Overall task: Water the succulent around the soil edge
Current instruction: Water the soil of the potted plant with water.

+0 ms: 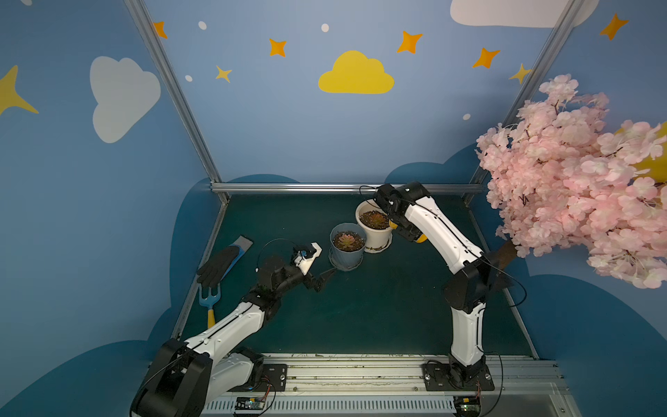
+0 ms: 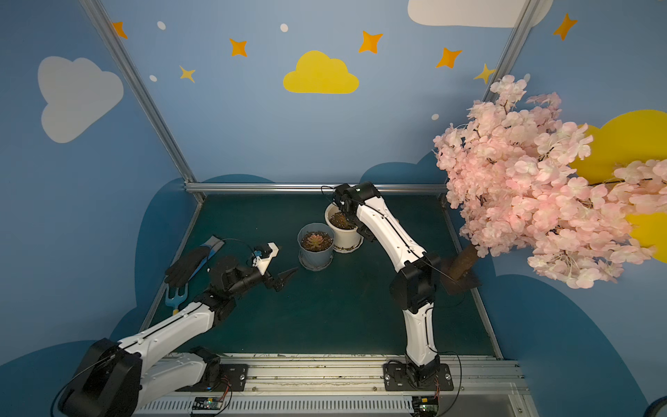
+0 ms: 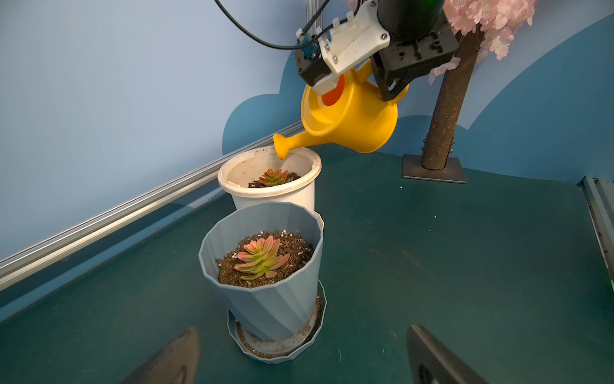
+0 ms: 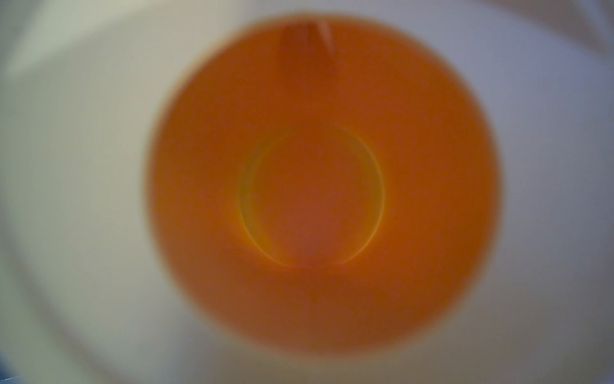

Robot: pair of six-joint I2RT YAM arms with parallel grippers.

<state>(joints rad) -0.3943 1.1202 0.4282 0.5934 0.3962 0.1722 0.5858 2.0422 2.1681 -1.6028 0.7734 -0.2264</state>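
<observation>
My right gripper (image 3: 393, 90) is shut on the handle of a yellow watering can (image 3: 352, 119). The can is tipped, with its spout (image 3: 283, 147) just over the right rim of the white pot (image 3: 275, 199). That pot holds a small green-orange succulent (image 3: 274, 177) in dark soil. No water stream shows. The right wrist view is filled by the can's blurred orange inside (image 4: 319, 186). In front stands a blue-grey pot (image 3: 275, 306) with a pink-green succulent (image 3: 260, 257). My left gripper (image 3: 302, 329) is open and empty just short of its saucer, as in both top views (image 1: 325, 278) (image 2: 287, 276).
A black glove (image 1: 218, 265) and a blue hand rake (image 1: 209, 299) lie at the mat's left edge. A pink blossom tree (image 1: 577, 180) overhangs the right side, its trunk base (image 3: 435, 169) to the right of the can. Aluminium rails border the green mat.
</observation>
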